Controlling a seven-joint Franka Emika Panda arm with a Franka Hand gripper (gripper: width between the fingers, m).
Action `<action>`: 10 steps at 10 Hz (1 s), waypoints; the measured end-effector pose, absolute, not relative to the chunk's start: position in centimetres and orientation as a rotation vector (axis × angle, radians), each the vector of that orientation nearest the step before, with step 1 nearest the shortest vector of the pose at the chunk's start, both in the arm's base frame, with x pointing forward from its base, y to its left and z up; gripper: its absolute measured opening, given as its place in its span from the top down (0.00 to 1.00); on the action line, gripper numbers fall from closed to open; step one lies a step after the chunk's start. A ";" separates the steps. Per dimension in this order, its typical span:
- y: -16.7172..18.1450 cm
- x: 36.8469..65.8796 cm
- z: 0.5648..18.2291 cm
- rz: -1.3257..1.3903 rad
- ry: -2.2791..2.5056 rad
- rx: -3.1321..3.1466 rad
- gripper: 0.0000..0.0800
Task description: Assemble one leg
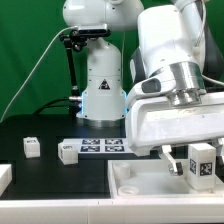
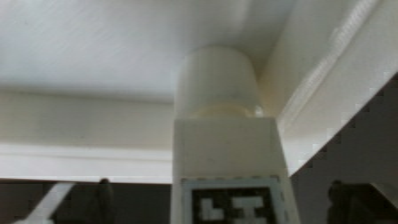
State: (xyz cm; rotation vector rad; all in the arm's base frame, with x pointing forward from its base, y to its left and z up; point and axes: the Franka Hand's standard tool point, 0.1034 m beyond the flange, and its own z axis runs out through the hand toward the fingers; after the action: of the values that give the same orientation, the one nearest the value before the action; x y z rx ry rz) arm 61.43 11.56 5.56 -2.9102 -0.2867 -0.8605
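Observation:
A leg [image 1: 201, 162], a small white post with a black-and-white tag, stands on the large white panel [image 1: 140, 188] at the exterior view's right. My gripper [image 1: 195, 158] is right over it, fingers down on either side. In the wrist view the leg [image 2: 231, 130] runs from its tagged end to a rounded end that meets the panel [image 2: 107, 80] near its raised rim. The dark fingers [image 2: 100, 198] stand apart from the leg with a gap on each side, so my gripper [image 2: 219, 190] is open around it. Two more legs [image 1: 32, 147] [image 1: 68, 153] lie on the black table.
The marker board [image 1: 98, 147] lies flat between the loose legs and the robot base [image 1: 100, 90]. A white part [image 1: 4, 177] shows at the exterior view's left edge. A black stand [image 1: 70, 60] rises behind, against the green backdrop.

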 end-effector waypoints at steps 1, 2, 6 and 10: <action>11.6 61.4 5.6 -0.860 -0.287 -2.910 0.19; 11.6 61.4 5.5 -0.860 -0.287 -2.910 0.19; 11.3 61.6 8.2 -0.796 -0.305 -2.927 0.19; 12.3 61.0 7.0 -0.518 -0.297 -2.966 0.19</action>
State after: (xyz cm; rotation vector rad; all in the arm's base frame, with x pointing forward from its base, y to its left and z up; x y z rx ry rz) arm 61.02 12.25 7.02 -2.9660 -0.2966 -0.5179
